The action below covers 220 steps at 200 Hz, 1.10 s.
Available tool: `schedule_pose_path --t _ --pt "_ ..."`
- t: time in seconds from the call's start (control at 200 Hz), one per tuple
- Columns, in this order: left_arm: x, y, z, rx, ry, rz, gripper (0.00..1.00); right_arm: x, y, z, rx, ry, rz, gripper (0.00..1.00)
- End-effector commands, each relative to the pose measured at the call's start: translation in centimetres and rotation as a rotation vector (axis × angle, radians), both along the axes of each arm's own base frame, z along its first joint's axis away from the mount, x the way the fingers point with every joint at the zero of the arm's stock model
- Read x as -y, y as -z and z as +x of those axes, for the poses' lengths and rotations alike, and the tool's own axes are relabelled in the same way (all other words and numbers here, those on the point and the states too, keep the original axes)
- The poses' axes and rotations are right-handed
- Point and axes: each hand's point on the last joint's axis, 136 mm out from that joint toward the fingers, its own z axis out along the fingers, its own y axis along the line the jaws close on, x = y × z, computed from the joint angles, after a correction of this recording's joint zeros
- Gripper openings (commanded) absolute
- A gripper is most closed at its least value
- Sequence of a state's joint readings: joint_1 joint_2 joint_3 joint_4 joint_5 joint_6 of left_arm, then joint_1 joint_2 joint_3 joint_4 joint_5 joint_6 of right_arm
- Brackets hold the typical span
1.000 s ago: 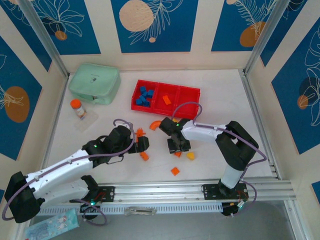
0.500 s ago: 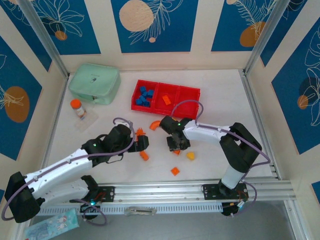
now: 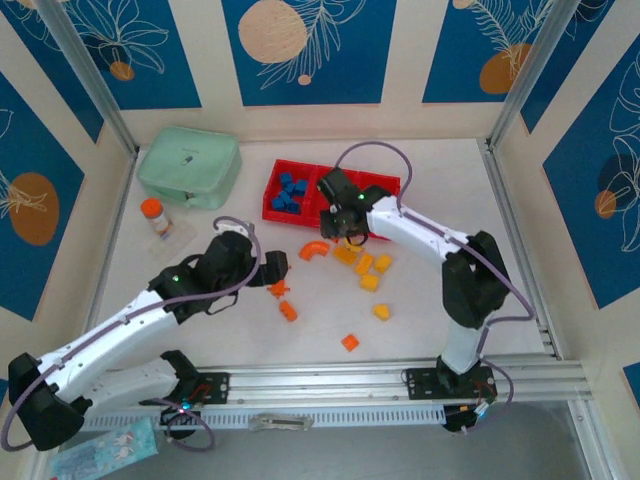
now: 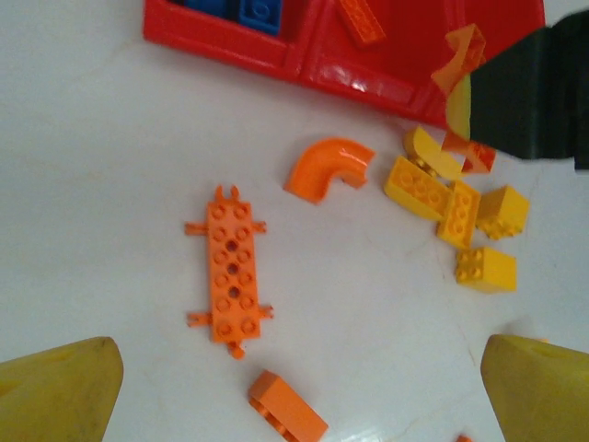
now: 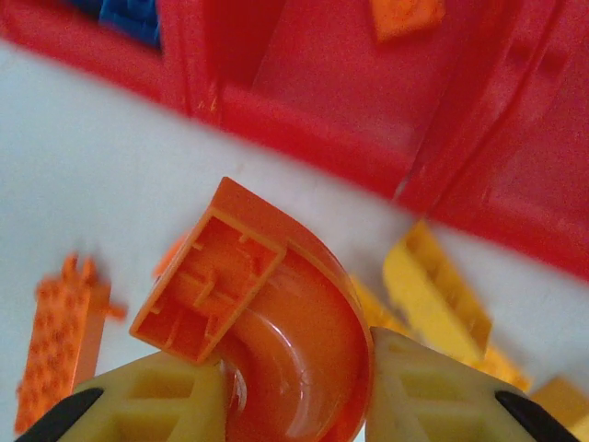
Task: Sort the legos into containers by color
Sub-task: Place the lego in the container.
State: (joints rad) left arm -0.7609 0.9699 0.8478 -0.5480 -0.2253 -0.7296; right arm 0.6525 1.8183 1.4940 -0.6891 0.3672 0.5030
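The red tray lies at the back, its left container holding blue legos and its middle one an orange lego. My right gripper hovers over the tray's near wall, shut on an orange arch between its yellow fingers. Just below it lie yellow legos and a second orange arch. My left gripper is open above the table. Between its fingertips I see an orange plate and an orange brick.
A mint-green box sits at the back left, with an orange-capped bottle in front of it. More loose legos lie nearer the arms: a yellow one and an orange one.
My right gripper shut on the orange arch, lifted it and carried it back to the tray's near wall, uncovering the yellow legos. My left gripper drifted slightly back, still open.
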Motion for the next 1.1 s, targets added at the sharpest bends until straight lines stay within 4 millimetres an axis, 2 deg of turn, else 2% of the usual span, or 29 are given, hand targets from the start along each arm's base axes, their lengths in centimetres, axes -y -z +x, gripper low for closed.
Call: schedule_pose_path --t 0.0,0.135,0.27,0.4,0.5,0.64,0.815,1.005,1.095 --pt "-1.0 -1.0 1.4 0.018 -0.013 0.026 0.99 0.3 0.0 3.9 0.039 0.004 -0.021 0.29" --pt "-1.1 -1.3 3.0 0.017 -0.021 0.011 0.99 0.6 0.2 8.3 0.069 0.030 -0.051 0.29" --pt "-0.8 -1.4 4.1 0.012 -0.019 0.003 0.99 1.4 0.7 11.8 0.085 0.067 -0.083 0.29" --pt "-0.5 -1.1 4.7 0.000 -0.013 -0.015 0.99 2.2 1.4 13.9 0.072 0.090 -0.103 0.34" --pt "-0.5 -1.0 4.8 -0.007 -0.012 -0.020 0.99 2.5 1.5 14.5 0.069 0.102 -0.112 0.46" --pt "-0.7 -1.1 4.8 -0.006 -0.015 -0.019 0.99 1.9 0.2 14.1 0.089 0.079 -0.085 0.54" --pt "-0.9 -1.4 4.3 -0.002 -0.011 -0.024 0.99 1.7 -1.6 12.6 0.104 0.061 -0.064 0.63" --pt "-1.2 -1.6 3.3 -0.007 0.007 -0.032 0.99 1.2 -3.6 9.1 0.116 0.023 -0.012 0.67" --pt "-1.3 -1.2 2.6 -0.017 0.014 -0.041 0.99 1.1 -3.9 7.1 0.097 -0.003 0.013 0.68"
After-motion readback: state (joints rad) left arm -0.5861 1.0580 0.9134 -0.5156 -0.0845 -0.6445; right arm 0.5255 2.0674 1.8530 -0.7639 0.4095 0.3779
